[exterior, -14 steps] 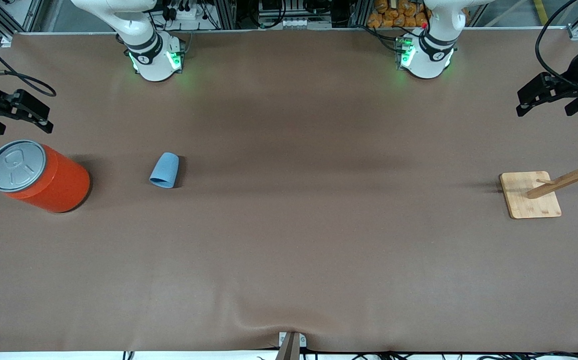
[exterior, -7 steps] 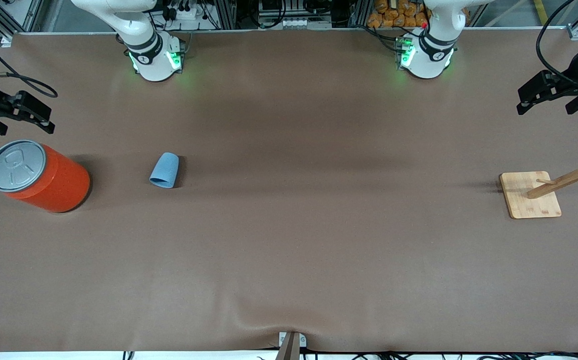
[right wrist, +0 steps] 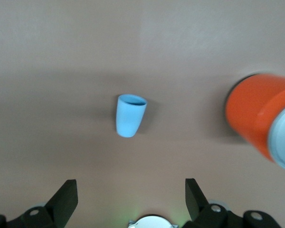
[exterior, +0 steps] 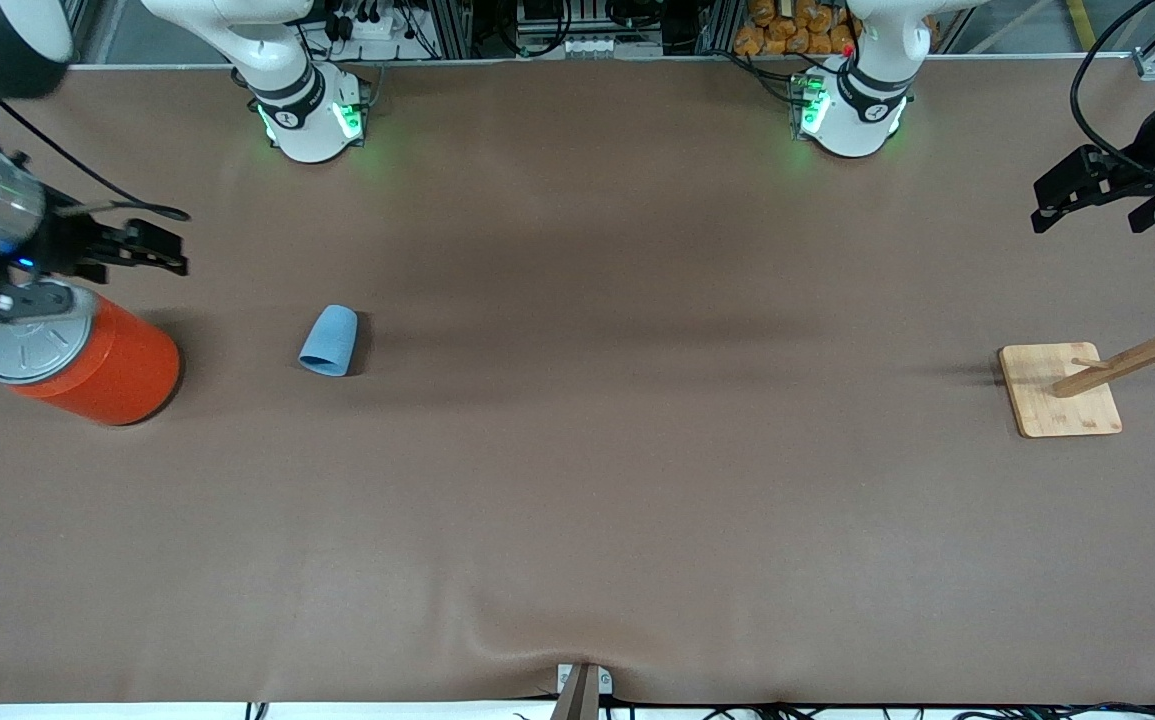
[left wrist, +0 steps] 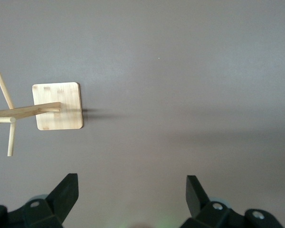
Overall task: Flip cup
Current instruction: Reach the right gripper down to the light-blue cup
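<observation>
The light-blue cup (exterior: 329,340) appears to lie on its side on the brown table, wide mouth toward the front camera; the right wrist view shows the cup (right wrist: 130,115) with its darker rim. My right gripper (exterior: 175,256) hangs open and holds nothing, over the table between the orange can and the cup, its wrist covering part of the can's lid. In its own view the right gripper (right wrist: 130,185) is still short of the cup. My left gripper (exterior: 1042,205) waits open at the left arm's end of the table, and in its own view the left gripper (left wrist: 132,179) holds nothing.
A large orange can (exterior: 107,365) with a grey lid stands beside the cup toward the right arm's end, seen also as the can (right wrist: 256,118). A wooden peg rack (exterior: 1062,390) on a square base stands at the left arm's end, the rack (left wrist: 57,105) below the left gripper.
My right arm has swung in from the table's edge toward the cup and now overlaps the can's lid. The left gripper and the cup have hardly moved.
</observation>
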Controlling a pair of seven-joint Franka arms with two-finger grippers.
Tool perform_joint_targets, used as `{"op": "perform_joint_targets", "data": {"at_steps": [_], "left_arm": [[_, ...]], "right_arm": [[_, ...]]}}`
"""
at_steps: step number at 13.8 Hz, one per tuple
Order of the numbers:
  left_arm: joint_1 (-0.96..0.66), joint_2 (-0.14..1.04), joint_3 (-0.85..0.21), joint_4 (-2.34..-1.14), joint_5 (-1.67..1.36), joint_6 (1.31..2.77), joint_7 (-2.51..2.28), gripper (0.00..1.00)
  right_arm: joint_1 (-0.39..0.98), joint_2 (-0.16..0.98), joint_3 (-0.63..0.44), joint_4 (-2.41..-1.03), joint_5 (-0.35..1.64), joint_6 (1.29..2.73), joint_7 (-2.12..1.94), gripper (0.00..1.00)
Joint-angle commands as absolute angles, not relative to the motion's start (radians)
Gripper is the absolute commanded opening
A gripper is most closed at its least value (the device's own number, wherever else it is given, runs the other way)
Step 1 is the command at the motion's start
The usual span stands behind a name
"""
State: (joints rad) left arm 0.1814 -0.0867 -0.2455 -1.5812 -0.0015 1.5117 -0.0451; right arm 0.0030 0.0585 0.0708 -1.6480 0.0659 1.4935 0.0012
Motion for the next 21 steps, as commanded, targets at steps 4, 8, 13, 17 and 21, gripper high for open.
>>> {"op": "perform_joint_targets", "data": {"at_steps": [4, 8, 13, 17, 21], "left_arm": [[0.187, -0.075, -0.250, -1.557, -0.020, 1.486, -0.028, 1.00], [0.189, -0.075, -0.250, -1.555, -0.020, 1.486, -0.029, 1.00], [0.187, -0.074, -0.250, -1.552, -0.020, 1.488, -0.031, 1.00], [0.187, -0.074, -0.250, -1.552, -0.020, 1.488, -0.031, 1.00], [0.187, -0.074, -0.250, -1.555, -0.020, 1.486, -0.031, 1.00]], "right_arm": [[0.014, -0.017, 0.071, -2.018, 0.092, 1.817, 0.054, 1.00], [0.008, -0.008, 0.067, -2.234, 0.170, 2.093, 0.118, 1.00], [0.014, 0.047, 0.069, -2.335, 0.202, 2.279, 0.132, 1.00], [0.037, 0.141, 0.069, -2.381, 0.215, 2.445, 0.146, 1.00], [0.072, 0.227, 0.071, -2.396, 0.215, 2.575, 0.195, 1.00]]}}
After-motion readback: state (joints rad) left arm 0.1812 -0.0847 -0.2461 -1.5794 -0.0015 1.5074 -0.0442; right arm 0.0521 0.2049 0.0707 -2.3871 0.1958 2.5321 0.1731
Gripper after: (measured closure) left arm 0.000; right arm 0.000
